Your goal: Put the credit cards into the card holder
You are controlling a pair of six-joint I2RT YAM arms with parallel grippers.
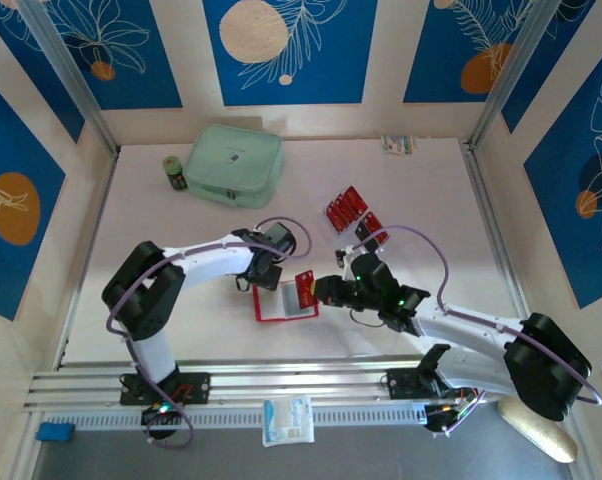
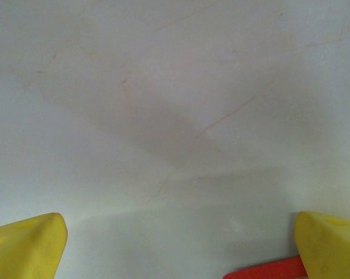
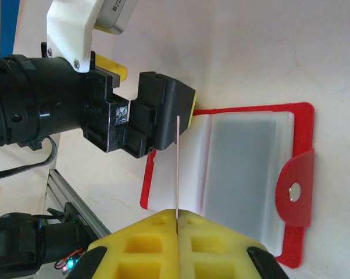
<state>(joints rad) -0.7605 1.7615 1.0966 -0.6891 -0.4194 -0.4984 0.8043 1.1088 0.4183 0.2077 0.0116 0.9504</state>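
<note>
The card holder (image 1: pixel 286 306) lies open on the white table (image 1: pixel 181 230) in front of the two arms, with its pale inside turned up. In the right wrist view it shows clear pockets inside a red border, and its snap tab (image 3: pixel 295 192) is folded out to the right side.

The right gripper (image 3: pixel 177 224) is clenched on one credit card (image 3: pixel 177 168). This camera sees the card from its thin edge, as a fine line that rises from between the yellow fingers (image 3: pixel 146 232). The card is over the right part of the open holder, close to the first pocket. Whether its far edge touches the holder, I cannot tell. From above, this card is at the upper edge of the holder.

The left gripper (image 1: pixel 264 277) is at the left side of the holder, with its jaws released wide and grasping nothing. In the left wrist view its two yellow fingertips (image 2: pixel 27 247) stand far apart at the bottom corners, with bare table between them and a red edge of the holder just beside the right one.

The other credit cards (image 1: pixel 353 213) stand in a clear rack on the table beyond the right gripper, well apart from the holder. A mint-green zip case (image 1: pixel 234 163) is at the far left, with a small dark jar (image 1: pixel 174 172) just beside it.
</note>
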